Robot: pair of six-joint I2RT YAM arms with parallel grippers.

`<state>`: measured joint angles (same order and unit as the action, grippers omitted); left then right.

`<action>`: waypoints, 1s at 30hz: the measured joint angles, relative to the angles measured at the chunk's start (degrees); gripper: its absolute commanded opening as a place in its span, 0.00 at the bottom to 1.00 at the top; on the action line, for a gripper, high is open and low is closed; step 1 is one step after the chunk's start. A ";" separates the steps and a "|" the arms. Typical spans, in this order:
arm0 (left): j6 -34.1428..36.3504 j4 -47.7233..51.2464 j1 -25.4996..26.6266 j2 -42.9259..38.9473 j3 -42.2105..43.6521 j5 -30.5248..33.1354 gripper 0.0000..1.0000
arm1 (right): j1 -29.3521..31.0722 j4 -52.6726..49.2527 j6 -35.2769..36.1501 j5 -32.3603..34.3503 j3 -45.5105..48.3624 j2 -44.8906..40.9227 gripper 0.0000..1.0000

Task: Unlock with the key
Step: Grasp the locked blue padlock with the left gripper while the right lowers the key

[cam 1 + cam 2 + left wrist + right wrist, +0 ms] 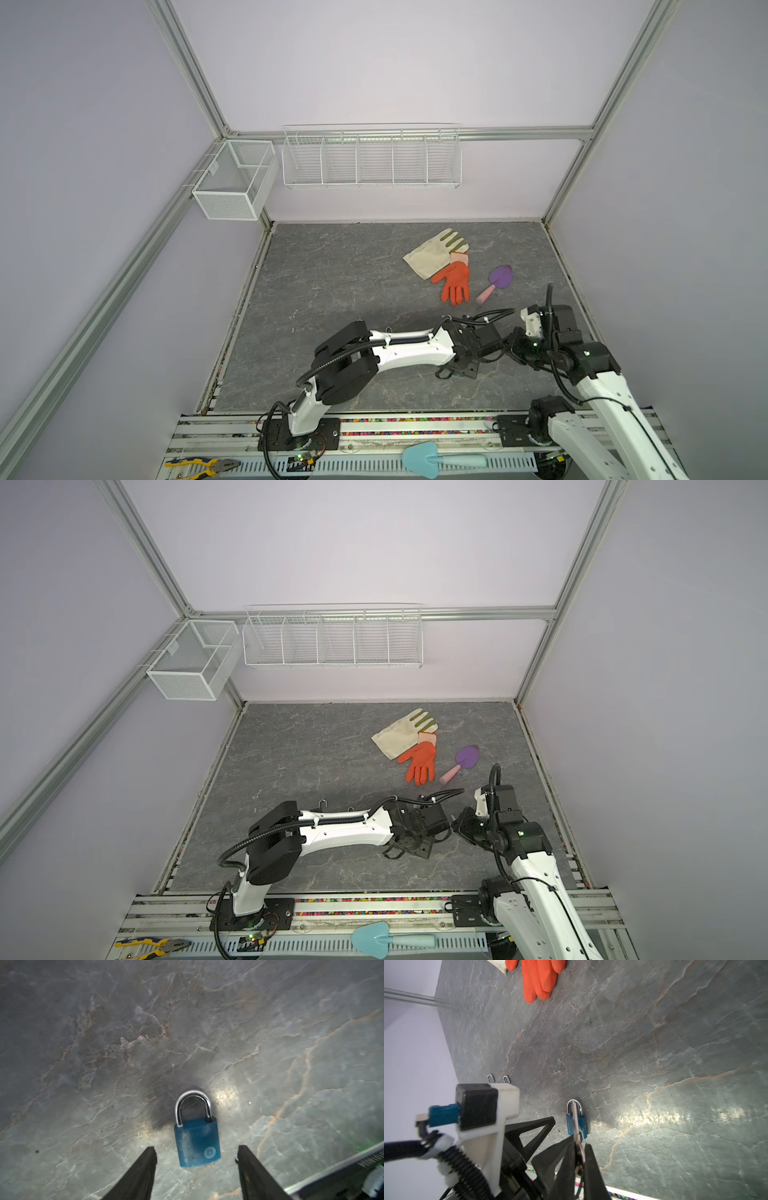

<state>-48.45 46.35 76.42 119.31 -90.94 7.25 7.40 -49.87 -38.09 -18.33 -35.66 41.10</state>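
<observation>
Left gripper (196,1148), jaws apart, tips either side of the padlock (196,1140) lying on the table (104,1064), not touching. Right gripper (581,1147) clamped on the key (576,1124), which projects toward the padlock.

This is a robotics lab test cell rather than a lived-in room. An aluminium frame (183,62) of slotted bars boxes in plain lilac walls (395,62). A left arm (407,351) and a right arm (611,390), both white and black, are bolted to a metal rail (415,432) along the front edge of a grey stone-patterned surface (332,282). A bare circuit board (305,458) sits by the left arm's base. A white wire rack (372,160) and a mesh box (232,183) hang from the frame. The loose things are a garden-shed mix: an orange glove (455,282), a pale glove (432,253) and a purple trowel (496,282) on the surface, with a blue trowel (440,459) and pliers (203,466) in front of the rail.
</observation>
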 measured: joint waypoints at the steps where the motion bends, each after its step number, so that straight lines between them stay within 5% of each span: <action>1: -0.20 0.35 -0.07 0.83 -0.35 0.00 0.62 | -0.76 -0.13 0.39 -0.35 0.13 0.24 0.06; 9: -1.33 2.89 -0.07 4.63 -3.52 0.00 0.53 | -5.88 -0.39 3.50 -4.00 0.44 0.90 0.06; 20: -2.32 5.88 0.85 6.49 -6.19 1.38 0.45 | -6.29 -0.55 5.46 -6.45 0.44 0.96 0.06; 30: -5.01 8.24 1.14 6.62 -6.62 4.13 0.27 | -6.29 -0.50 6.54 -7.10 0.42 1.44 0.06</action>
<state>-53.45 54.59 77.56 125.93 -97.56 11.38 1.10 -50.37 -31.55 -25.43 -35.24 42.54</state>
